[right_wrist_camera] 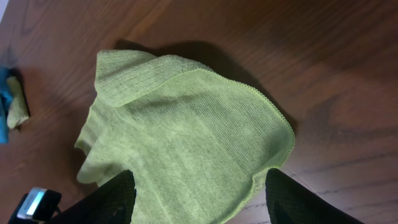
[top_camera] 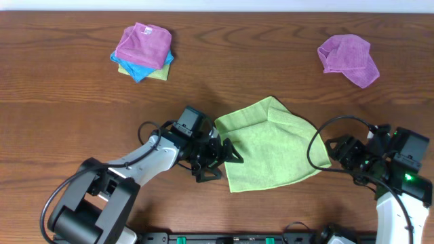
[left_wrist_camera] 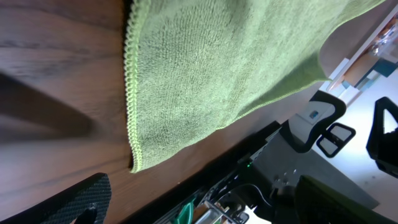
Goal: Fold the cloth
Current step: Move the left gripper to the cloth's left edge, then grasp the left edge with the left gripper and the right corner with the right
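The green cloth (top_camera: 271, 144) lies spread on the table's middle, with its far corner folded over. My left gripper (top_camera: 224, 161) is open at the cloth's left edge, empty; the left wrist view shows the cloth's stitched hem (left_wrist_camera: 205, 74) and one finger (left_wrist_camera: 74, 202) over bare wood. My right gripper (top_camera: 339, 159) is open just right of the cloth. In the right wrist view its two fingers (right_wrist_camera: 199, 199) straddle the cloth's near edge (right_wrist_camera: 186, 143) without closing on it.
A stack of folded cloths, pink on blue and yellow (top_camera: 142, 51), sits at the far left. A crumpled purple cloth (top_camera: 349, 59) lies at the far right. The table's front edge (left_wrist_camera: 249, 143) is close behind the left gripper.
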Available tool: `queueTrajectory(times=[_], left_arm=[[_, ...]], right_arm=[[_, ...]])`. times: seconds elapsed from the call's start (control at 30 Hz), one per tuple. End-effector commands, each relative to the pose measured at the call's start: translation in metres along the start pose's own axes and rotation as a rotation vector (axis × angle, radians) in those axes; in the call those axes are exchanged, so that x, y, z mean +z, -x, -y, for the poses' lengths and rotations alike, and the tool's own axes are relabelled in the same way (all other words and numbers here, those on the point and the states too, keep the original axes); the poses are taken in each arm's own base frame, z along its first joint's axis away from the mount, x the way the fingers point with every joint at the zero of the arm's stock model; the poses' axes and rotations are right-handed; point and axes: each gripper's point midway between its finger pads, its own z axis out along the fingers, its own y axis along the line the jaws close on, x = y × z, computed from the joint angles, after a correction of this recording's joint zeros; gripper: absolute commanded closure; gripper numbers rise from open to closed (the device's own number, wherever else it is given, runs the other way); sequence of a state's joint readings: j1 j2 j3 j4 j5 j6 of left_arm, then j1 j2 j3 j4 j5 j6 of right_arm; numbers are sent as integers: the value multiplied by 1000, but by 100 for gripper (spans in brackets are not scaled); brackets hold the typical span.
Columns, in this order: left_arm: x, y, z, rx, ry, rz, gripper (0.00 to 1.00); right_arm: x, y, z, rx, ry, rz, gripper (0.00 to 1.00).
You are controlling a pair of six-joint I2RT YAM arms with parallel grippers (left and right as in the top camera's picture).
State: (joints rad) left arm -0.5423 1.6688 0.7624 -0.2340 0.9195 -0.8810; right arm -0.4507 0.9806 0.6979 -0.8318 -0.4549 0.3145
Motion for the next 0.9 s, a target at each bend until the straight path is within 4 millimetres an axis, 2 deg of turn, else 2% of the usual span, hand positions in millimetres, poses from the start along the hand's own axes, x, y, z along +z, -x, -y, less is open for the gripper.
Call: queueTrajectory(times=[0.0, 0.17, 0.43, 0.87], left_arm=[[7, -8, -1, -17, 2, -34, 5], [12, -10, 0, -10, 11, -32, 5], [18, -12, -10, -56, 48, -15, 5], [27, -10, -17, -123, -16, 16, 5]], right_arm=[[0, -1, -1, 21, 17, -3, 33], [0, -1, -1, 21, 17, -3, 32], [0, 0, -2, 19, 19, 1, 32], [0, 2, -2, 16, 21, 7, 32]])
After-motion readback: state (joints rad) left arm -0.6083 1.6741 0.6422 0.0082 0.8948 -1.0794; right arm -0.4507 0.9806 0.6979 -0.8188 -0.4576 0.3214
